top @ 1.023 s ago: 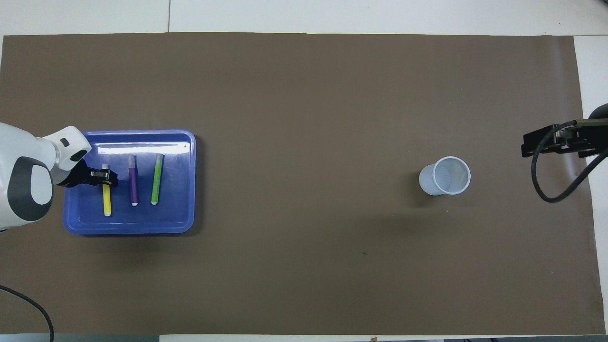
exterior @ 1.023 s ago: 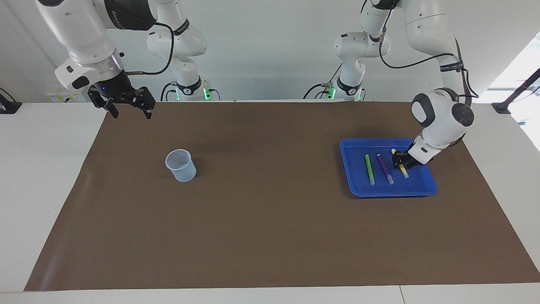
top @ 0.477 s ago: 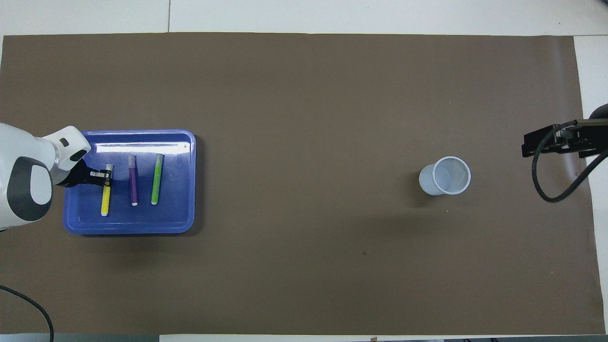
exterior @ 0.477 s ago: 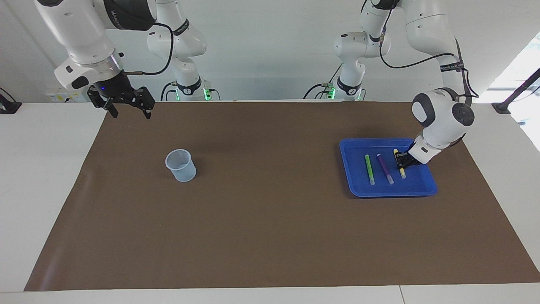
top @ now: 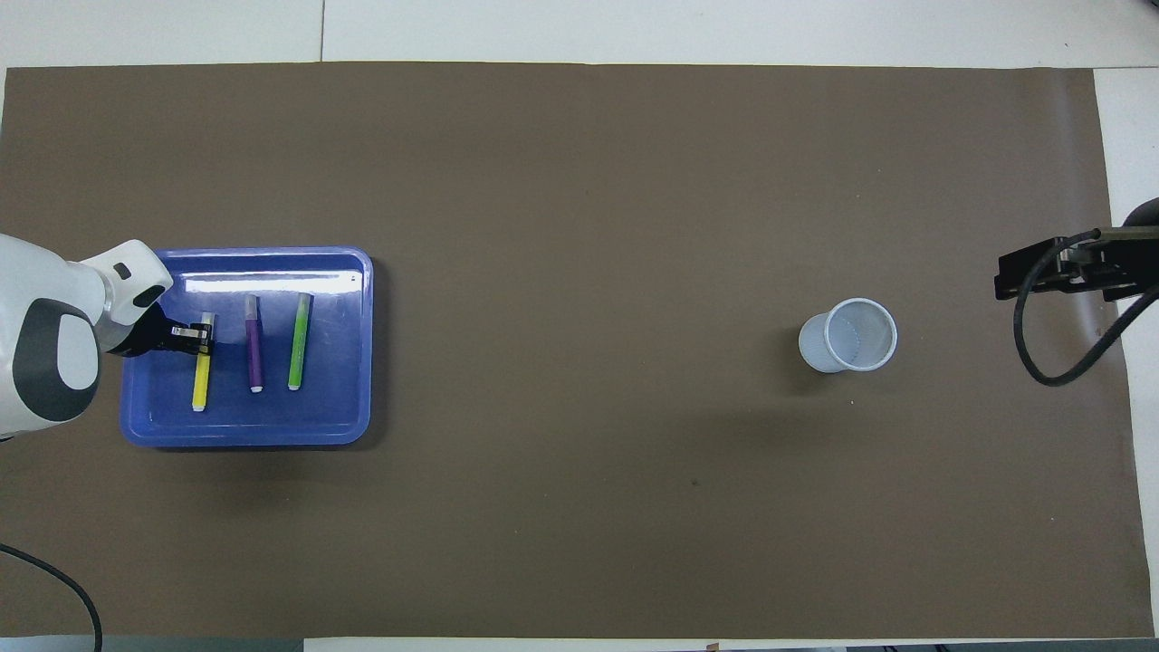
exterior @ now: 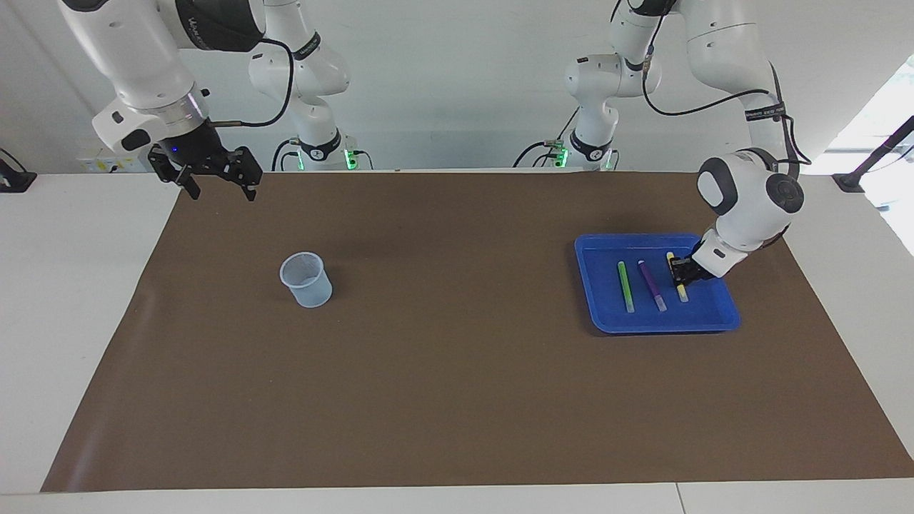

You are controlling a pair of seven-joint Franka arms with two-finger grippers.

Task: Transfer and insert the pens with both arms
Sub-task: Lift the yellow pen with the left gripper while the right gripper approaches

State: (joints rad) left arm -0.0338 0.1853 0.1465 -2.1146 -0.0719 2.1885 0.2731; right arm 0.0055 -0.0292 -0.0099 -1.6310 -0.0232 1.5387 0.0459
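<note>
Yellow pen (top: 201, 378): in blue tray (top: 272, 433), left claw (top: 194, 336) newly clamped on it, ready for lifting. Right claw (exterior: 218, 175): waits apart above surface (exterior: 457, 400) edge.

three pens (top: 253, 343); one blue tray (top: 358, 272); one cup (top: 848, 336); two arms (exterior: 742, 193)

A robotics lab: two white jointed arms (exterior: 742, 193) bolted at the edge of a white counter (exterior: 78, 300), trailing black cables, plain white walls, a brown mat (exterior: 457, 371) as test surface.
</note>
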